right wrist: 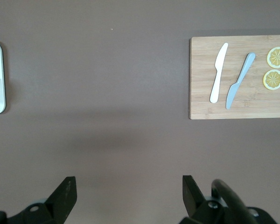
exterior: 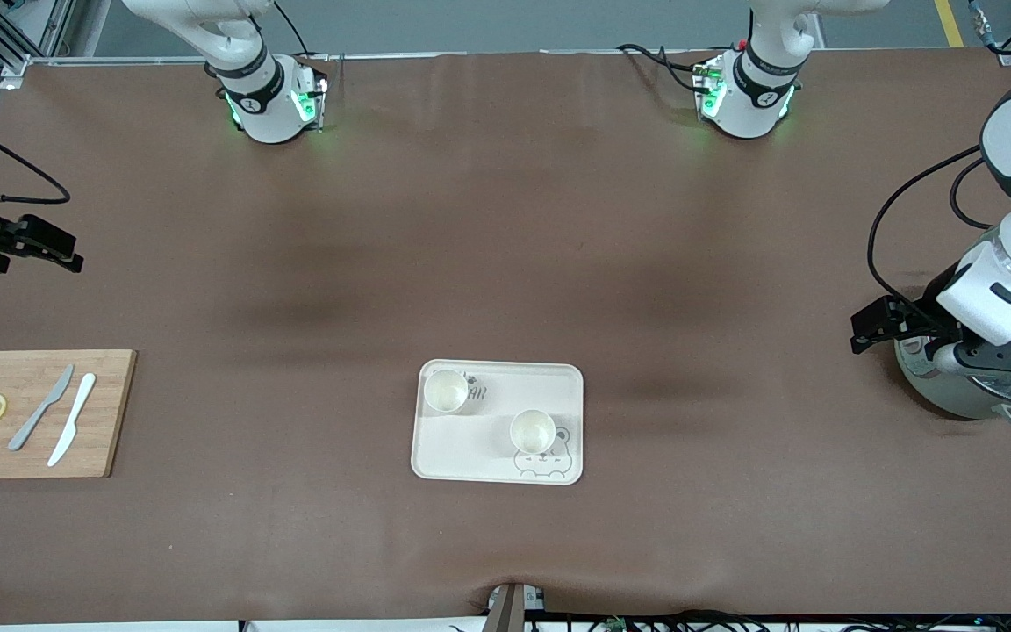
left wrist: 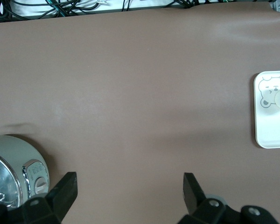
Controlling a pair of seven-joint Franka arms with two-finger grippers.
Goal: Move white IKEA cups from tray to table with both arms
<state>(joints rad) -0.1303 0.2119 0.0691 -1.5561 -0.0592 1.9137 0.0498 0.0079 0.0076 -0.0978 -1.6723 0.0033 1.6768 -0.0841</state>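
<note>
Both white cups (exterior: 446, 391) (exterior: 533, 431) sit on the tray (exterior: 457, 448); the left gripper (exterior: 865, 332) and right gripper (exterior: 67, 254) hover wide open, well apart from it, each yet to reach in.

We see the brown table (exterior: 505, 219) carrying the tray (exterior: 462, 452) near its middle, a wooden cutting board (exterior: 102, 412) toward the right arm's end, and a round metal pot (exterior: 944, 395) toward the left arm's end.

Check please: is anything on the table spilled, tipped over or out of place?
Nothing stands out. Both white cups stand upright on the tray, and nothing is spilled.
</note>
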